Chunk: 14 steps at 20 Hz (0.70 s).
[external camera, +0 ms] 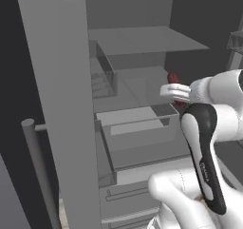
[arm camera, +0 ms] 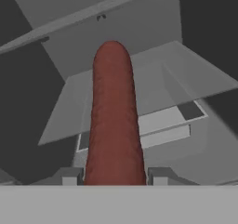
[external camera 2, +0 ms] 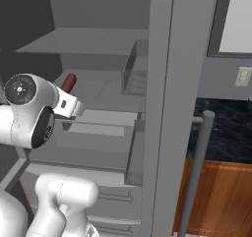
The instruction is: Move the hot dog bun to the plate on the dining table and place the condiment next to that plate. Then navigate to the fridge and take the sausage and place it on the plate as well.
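step: lift sausage (arm camera: 114,121) out of fridge (external camera: 61,104) | tool (arm camera: 114,179): clamped on sausage's middle, far end pointing 12 o'clock | advice: withdraw straight, clear of shelf (arm camera: 153,83) edges

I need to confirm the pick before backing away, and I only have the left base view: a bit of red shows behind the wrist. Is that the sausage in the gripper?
Observer: Yes. In the hand view the sausage sits between the two fingertips of the gripper, one on each side of it.
Operator: Is it off the shelf?
Observer: I cannot tell; the right base view shows its tip rising above the wrist, over the fridge shelf.
Operator: Anything else on that shelf?
Observer: A clear door bin beside the open door, nothing visible in it.
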{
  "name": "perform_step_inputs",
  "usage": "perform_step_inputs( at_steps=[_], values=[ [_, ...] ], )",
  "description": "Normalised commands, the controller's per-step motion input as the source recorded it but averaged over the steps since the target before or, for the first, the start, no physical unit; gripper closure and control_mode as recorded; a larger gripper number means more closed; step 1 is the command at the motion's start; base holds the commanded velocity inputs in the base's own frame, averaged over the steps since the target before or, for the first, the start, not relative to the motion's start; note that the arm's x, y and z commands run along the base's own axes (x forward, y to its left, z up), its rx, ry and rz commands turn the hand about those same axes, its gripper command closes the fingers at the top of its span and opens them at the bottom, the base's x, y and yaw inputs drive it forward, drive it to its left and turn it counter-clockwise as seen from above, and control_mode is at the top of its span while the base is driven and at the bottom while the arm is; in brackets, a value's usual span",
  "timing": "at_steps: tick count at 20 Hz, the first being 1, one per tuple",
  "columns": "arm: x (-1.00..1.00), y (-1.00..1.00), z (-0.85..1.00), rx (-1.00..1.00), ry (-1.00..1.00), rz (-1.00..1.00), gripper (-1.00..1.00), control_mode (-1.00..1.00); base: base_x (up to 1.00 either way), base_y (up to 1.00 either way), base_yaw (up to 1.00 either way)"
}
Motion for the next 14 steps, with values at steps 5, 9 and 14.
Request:
perform_step_inputs(
  at_steps=[5, 9, 14],
  values=[
    [-0.85, 0.00, 0.47, 0.00, 0.11, -0.03, 1.00, -1.00, 0.00, 0.00, 0.00],
    [-0.78, 0.00, 0.20, 0.00, 0.04, -0.04, 1.00, -1.00, 0.00, 0.00, 0.00],
    [-0.42, 0.03, -0.02, 0.01, 0.01, -0.02, 1.00, -1.00, 0.00, 0.00, 0.00]
  ],
)
